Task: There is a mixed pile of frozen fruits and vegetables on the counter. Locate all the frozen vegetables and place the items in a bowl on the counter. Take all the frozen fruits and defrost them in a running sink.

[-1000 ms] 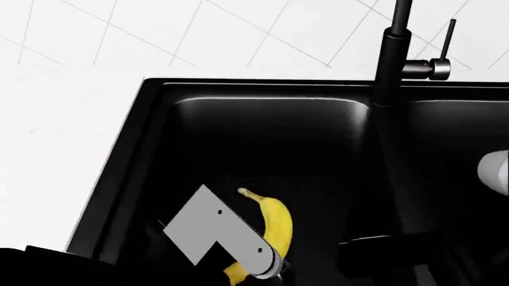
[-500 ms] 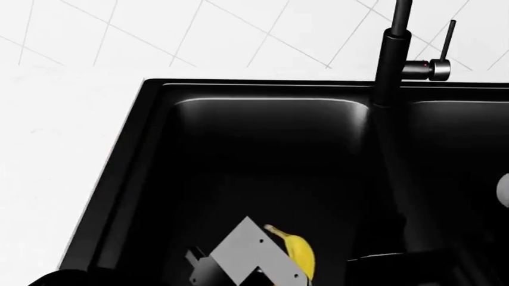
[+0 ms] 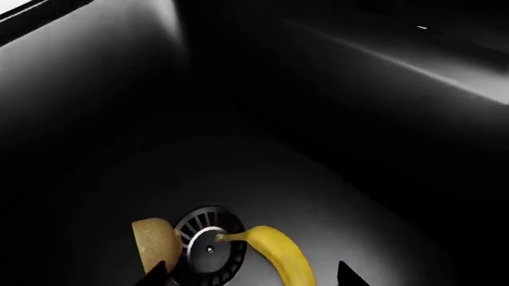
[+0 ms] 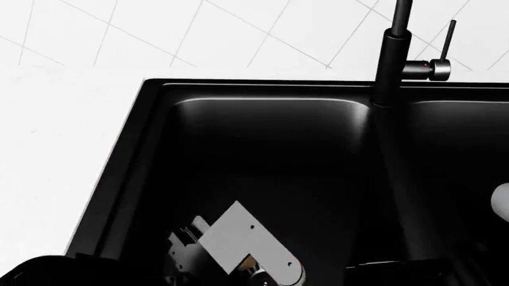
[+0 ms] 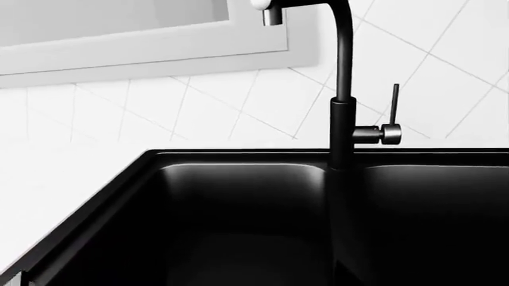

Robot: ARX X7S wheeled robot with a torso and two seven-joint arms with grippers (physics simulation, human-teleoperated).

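In the left wrist view the yellow banana (image 3: 282, 256) lies on the floor of the black sink (image 4: 151, 89), its tip over the round slotted drain (image 3: 208, 247). The halved kiwi (image 3: 152, 241), brown skin showing, rests on the other side of the drain. My left gripper (image 3: 252, 277) is open just above them, its dark fingertips (image 3: 155, 274) wide apart and the banana between them, untouched. From the head camera only the left arm's grey wrist bracket (image 4: 238, 238) shows, and it hides both fruits. My right gripper (image 5: 247, 277) hovers at the sink's front, its fingertips barely showing against the black.
A tall black faucet (image 4: 390, 59) with a steel-tipped lever (image 4: 433, 68) stands behind the divider between the two basins. No water shows at the spout (image 5: 266, 12). White counter (image 4: 56, 131) lies left of the sink, tiled wall behind. A white part of the right arm (image 4: 501, 202) shows at the right edge.
The left arm sank deeper into the left basin. The banana, seen beside the wrist bracket earlier, is now hidden under it in the head view.
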